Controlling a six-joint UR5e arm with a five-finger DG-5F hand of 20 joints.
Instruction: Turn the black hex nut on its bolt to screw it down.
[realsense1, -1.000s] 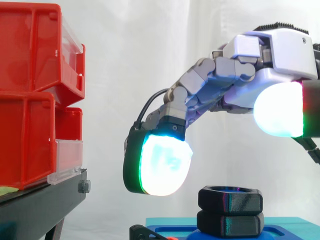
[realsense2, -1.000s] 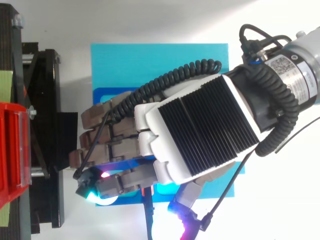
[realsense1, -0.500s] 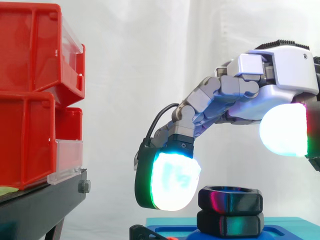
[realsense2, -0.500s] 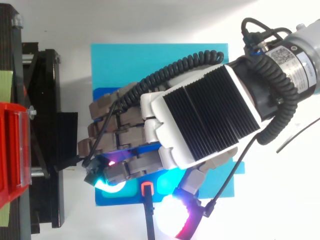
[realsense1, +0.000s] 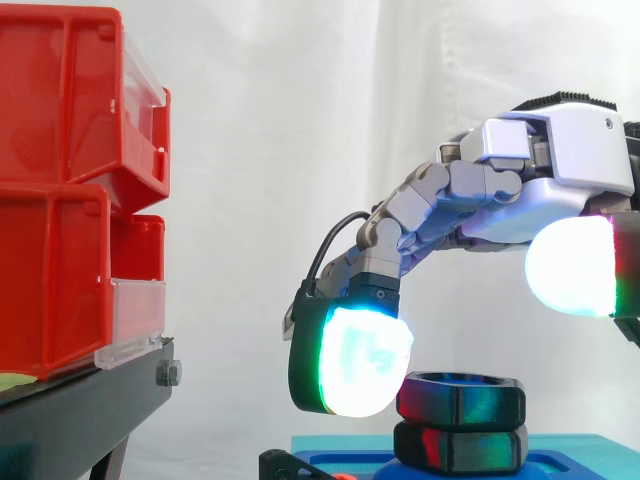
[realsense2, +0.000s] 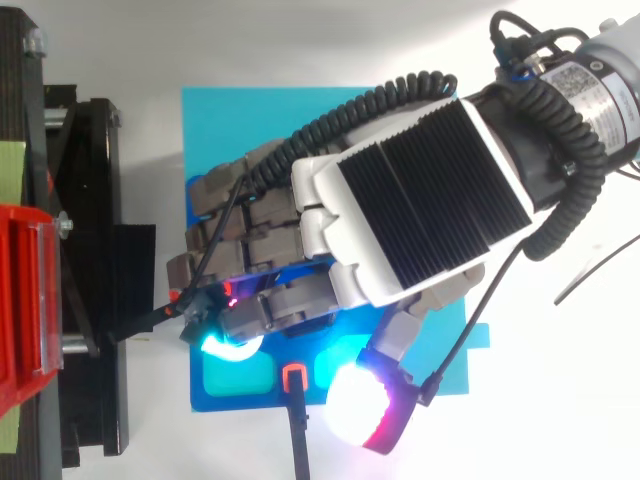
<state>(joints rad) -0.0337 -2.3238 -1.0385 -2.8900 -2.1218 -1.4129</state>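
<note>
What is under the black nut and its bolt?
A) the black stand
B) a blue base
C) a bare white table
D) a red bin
B: in the side view the black nut rises from the blue base, well apart from the red bins and the black stand at the left.
</note>
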